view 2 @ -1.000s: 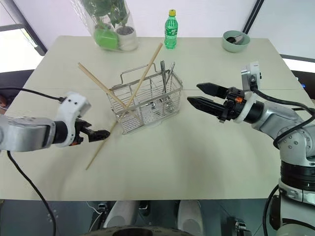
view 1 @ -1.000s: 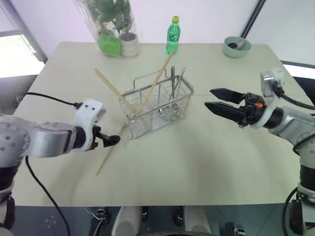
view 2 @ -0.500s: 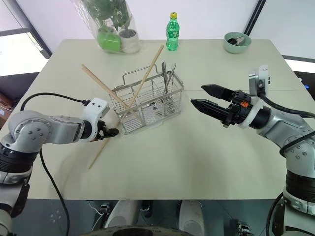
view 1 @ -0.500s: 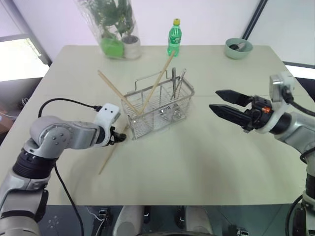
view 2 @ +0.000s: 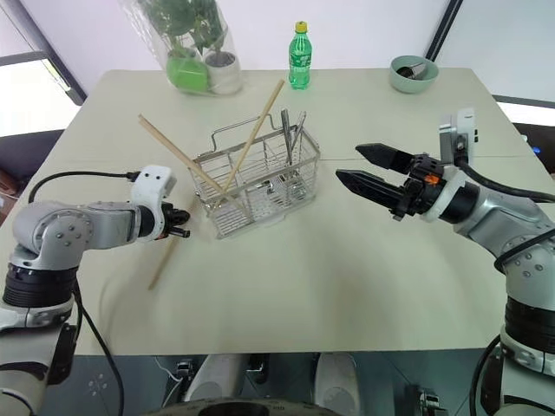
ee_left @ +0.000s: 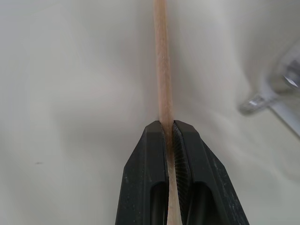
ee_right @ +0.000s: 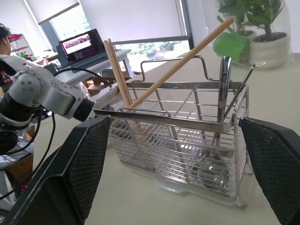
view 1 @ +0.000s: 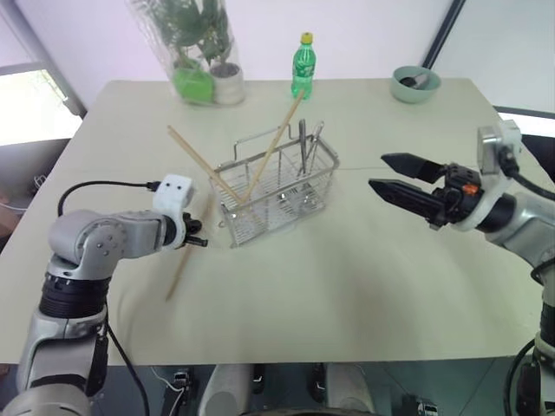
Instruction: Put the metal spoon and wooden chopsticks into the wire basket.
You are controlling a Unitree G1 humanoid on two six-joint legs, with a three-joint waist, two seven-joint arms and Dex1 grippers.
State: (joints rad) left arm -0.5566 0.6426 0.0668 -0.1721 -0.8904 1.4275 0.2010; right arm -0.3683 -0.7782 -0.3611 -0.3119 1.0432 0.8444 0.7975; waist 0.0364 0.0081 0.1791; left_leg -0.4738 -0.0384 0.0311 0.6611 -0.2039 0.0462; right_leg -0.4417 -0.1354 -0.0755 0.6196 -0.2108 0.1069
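Note:
The wire basket (view 1: 277, 192) stands mid-table. Three wooden chopsticks lean in it: two tilt to the left, the other (view 1: 279, 140) to the far right. The metal spoon (view 1: 302, 146) stands upright at the basket's right end, beside another slim metal utensil. A fourth chopstick (view 1: 178, 276) lies on the table left of the basket. My left gripper (view 1: 199, 243) is shut on it near its far end; the left wrist view shows both fingers (ee_left: 152, 154) pinching the stick (ee_left: 161, 70). My right gripper (view 1: 377, 172) hovers open to the right of the basket, pointing at it, holding nothing.
A green bottle (view 1: 303, 65) and a potted plant in clear wrap (view 1: 204, 52) stand at the table's far edge. At the far right corner sits a green bowl (view 1: 414, 84) with a dark utensil in it. A black cable (view 1: 104, 186) trails from my left arm.
My left gripper has closed on the chopstick lying on the table after moving a little forward and down onto it. The right arm has kept still.

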